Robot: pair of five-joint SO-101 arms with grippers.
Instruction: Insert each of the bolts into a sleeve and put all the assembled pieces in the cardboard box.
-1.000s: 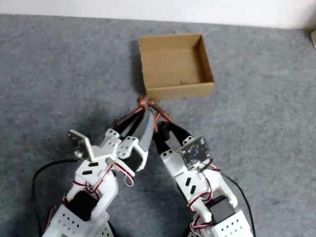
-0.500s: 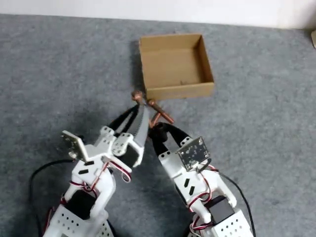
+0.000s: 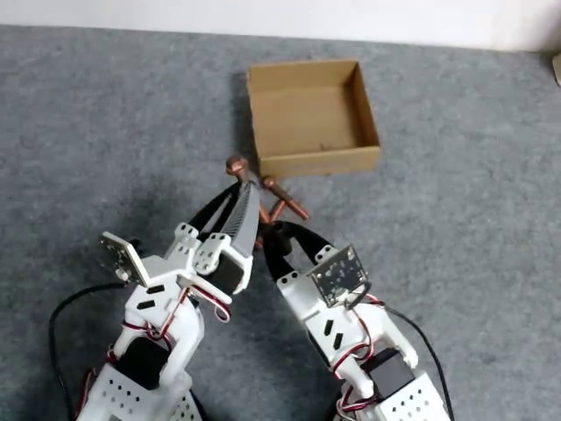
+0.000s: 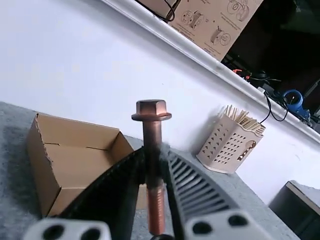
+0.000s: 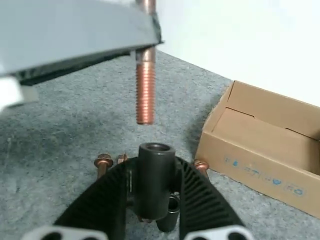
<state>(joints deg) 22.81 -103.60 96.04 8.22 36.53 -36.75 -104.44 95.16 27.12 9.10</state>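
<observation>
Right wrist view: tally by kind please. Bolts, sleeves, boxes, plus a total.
Bolts: 4. Held bolt in the left gripper; loose bolts on the table, one mostly hidden.
Sleeves: 2. Held sleeve in the right gripper; loose sleeve.
Cardboard box: 1.
Total: 7.

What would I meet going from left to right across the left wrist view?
First the box, then the bolt, upright at the middle, then the stick holder by the wall.
</observation>
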